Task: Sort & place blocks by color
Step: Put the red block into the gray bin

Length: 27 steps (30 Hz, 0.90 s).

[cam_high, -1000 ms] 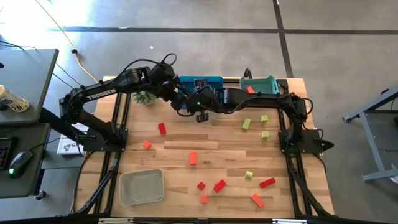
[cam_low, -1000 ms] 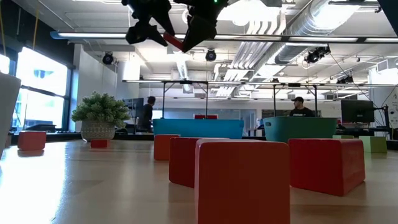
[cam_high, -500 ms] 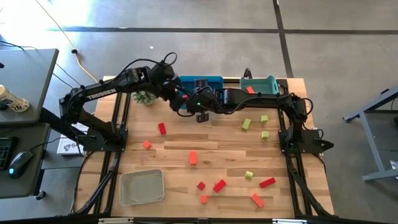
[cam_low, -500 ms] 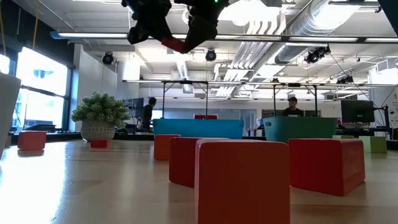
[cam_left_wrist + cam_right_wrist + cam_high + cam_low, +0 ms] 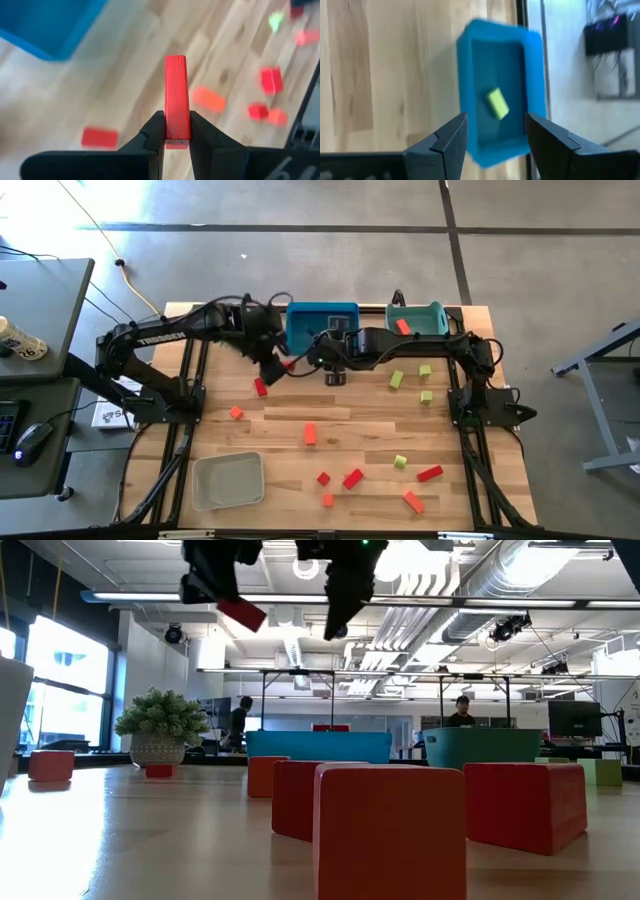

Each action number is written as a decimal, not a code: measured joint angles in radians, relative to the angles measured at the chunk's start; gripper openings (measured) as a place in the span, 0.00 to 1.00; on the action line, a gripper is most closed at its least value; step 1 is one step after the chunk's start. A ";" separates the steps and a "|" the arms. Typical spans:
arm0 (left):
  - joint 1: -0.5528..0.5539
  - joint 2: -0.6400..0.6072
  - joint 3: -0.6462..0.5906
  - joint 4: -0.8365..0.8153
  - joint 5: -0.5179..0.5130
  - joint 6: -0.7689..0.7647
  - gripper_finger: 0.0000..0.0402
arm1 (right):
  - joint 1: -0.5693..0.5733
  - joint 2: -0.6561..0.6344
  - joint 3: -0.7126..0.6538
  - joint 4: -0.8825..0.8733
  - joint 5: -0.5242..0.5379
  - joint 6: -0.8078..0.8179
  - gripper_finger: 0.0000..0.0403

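Blocks lie scattered across the wooden bench [image 5: 350, 415], one red bar [image 5: 177, 102] up in the air, clamped at its lower end between the left gripper's [image 5: 177, 131] jaws and sticking out forward past them. High view puts that gripper [image 5: 272, 364] just off the front-left corner of the blue tray [image 5: 322, 326], above the bench, with a small red block [image 5: 260, 386] lying just below it. Low view shows the held bar [image 5: 241, 613] tilted, high over the bench.

Right gripper [image 5: 335, 370] hovers in front of the blue tray, near the left one but apart; jaws spread, nothing between them. Its wrist view looks down into the blue tray [image 5: 532, 90], where one yellow-green block [image 5: 497, 103] lies tilted on the floor.

Teal tray [image 5: 418, 318] sits right of the blue one, an orange-red block [image 5: 402, 325] in it. Three yellow-green blocks [image 5: 397, 379] cluster on the right side of the bench. Orange bar [image 5: 310, 433] near centre. Red and orange blocks [image 5: 352, 478] group near the front edge. Clear tray [image 5: 228, 481] at front left. Spiky green plant [image 5: 160, 726] in a pot stands at the back left.
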 joint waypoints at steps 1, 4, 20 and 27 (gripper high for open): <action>-0.022 0.000 0.000 -0.023 0.000 -0.003 0.09 | 0.000 0.000 0.000 -0.028 0.000 0.030 0.46; -0.095 0.000 0.000 -0.081 0.001 -0.032 0.09 | -0.001 0.000 0.000 -0.092 0.000 0.101 0.46; -0.568 0.001 -0.074 -0.247 0.094 -0.303 0.10 | -0.035 0.000 0.000 -0.162 -0.133 0.152 0.46; -0.716 0.003 -0.191 -0.100 0.157 -0.471 0.10 | -0.062 0.000 0.000 -0.161 -0.169 0.137 0.46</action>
